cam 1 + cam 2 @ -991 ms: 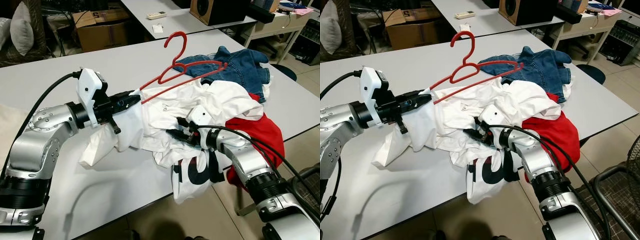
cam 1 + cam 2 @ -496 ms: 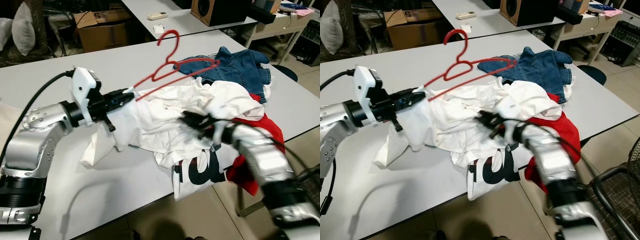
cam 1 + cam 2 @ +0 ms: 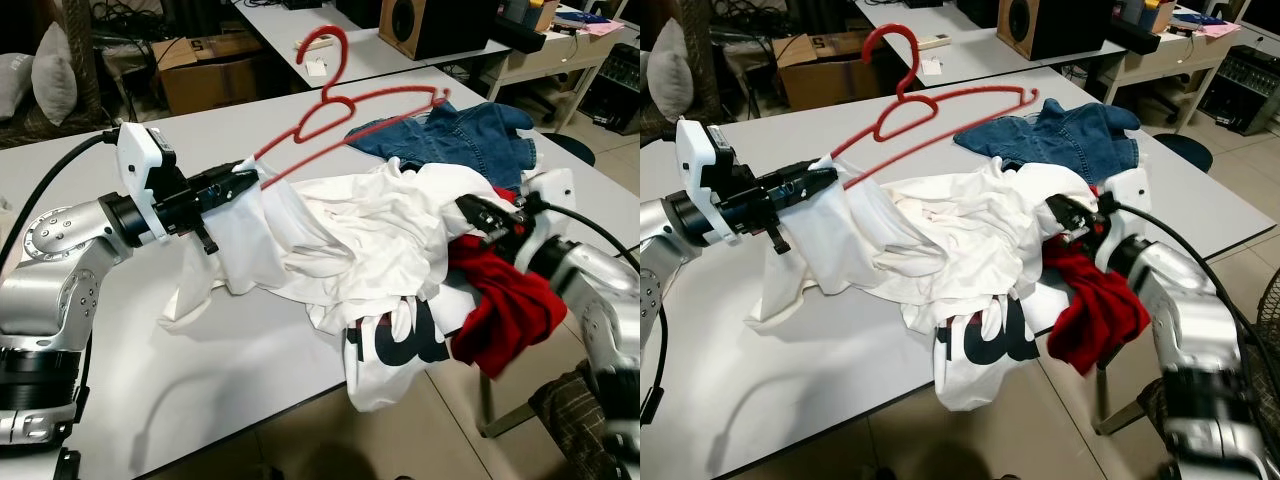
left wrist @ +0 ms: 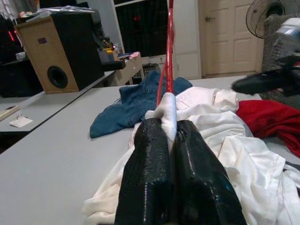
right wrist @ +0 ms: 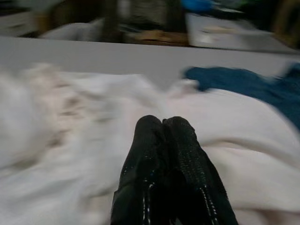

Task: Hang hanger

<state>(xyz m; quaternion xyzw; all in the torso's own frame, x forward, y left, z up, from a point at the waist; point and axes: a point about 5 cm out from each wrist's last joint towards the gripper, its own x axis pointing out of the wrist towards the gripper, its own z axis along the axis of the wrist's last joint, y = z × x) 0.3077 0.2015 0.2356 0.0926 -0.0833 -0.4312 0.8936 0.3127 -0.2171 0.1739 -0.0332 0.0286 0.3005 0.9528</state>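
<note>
The left hand (image 3: 243,182) is clamping one end of the red hanger (image 3: 352,105) together with a fold of the white shirt (image 3: 340,225), fingers closed tight on both, as the left wrist view shows. The hanger is being held up above the tabletop (image 3: 250,130), tilted, hook end highest and pointing away from the robot, far arm reaching over toward the blue jeans (image 3: 465,135). The hanger looks thin, rigid and light, probably smooth plastic or coated wire, so it is likely twisting in a grip at one tip; a hold nearer the neck under the hook would be steadier. The white shirt is soft, limp and draping, hanging from the grip and trailing over the tabletop edge, so it is adding drag and may be slipping off. The right hand (image 3: 1070,218) is moving at the pile's right side near the red garment (image 3: 1095,310), fingers together with no cloth visibly between them; its wrist view is blurred. Judging from this, the shirt is not yet threaded on properly.
</note>
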